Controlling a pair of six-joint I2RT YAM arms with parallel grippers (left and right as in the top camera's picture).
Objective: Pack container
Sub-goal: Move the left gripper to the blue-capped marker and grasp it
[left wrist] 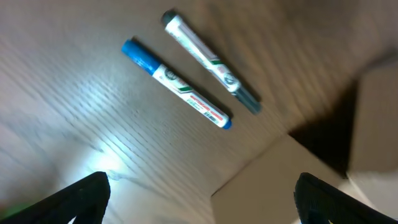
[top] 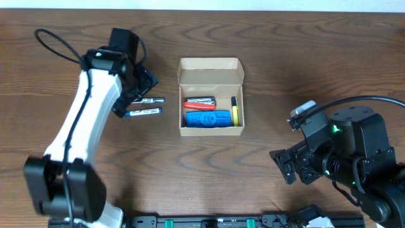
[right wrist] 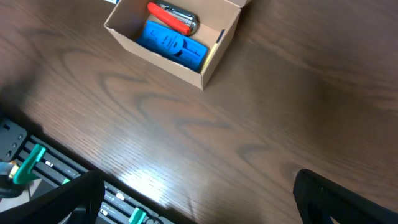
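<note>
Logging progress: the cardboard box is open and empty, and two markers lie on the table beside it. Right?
Not empty. The overhead view shows the open box holding a blue item, a red item and a yellow one. The two markers do lie on the table beside it.

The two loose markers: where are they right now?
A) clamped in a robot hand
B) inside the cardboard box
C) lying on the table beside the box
C: both markers lie flat on the wooden table beside the box, with nothing gripping them.
</note>
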